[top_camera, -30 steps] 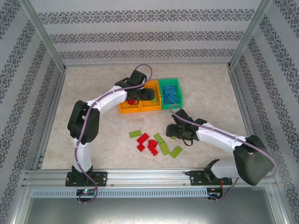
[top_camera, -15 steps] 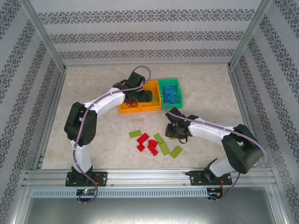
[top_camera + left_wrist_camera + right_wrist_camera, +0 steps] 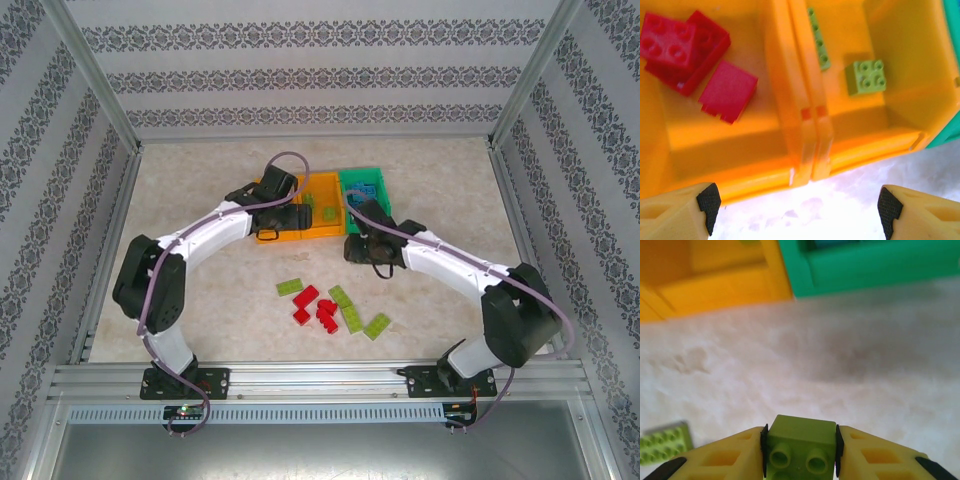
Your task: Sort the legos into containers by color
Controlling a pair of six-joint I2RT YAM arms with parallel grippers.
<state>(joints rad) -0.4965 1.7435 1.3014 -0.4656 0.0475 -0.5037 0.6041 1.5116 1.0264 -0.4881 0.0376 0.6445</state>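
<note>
My right gripper (image 3: 800, 452) is shut on a lime green lego (image 3: 800, 445), studs facing the camera, held above the table just in front of the containers; from above, this gripper (image 3: 358, 250) hangs below the green bin (image 3: 365, 180). My left gripper (image 3: 797, 205) is open and holds nothing, over the near walls of the two orange bins (image 3: 800, 165). The left orange bin (image 3: 685, 135) holds red legos (image 3: 727, 91). In the middle orange bin (image 3: 900, 60) lie green legos (image 3: 866, 76). From above, the left gripper (image 3: 283, 220) sits over the orange bins (image 3: 325, 225).
Loose legos lie on the table ahead of the arms: green ones (image 3: 290, 287) (image 3: 352, 318) (image 3: 377, 326) and a cluster of red ones (image 3: 318, 308). One green plate (image 3: 665, 442) shows at the right wrist view's lower left. Patterned walls and metal rails enclose the table.
My right gripper shut on a green lego and carried it up from the loose pile toward the bins. The left gripper drew back left, from inside the orange bins to their near edge.
</note>
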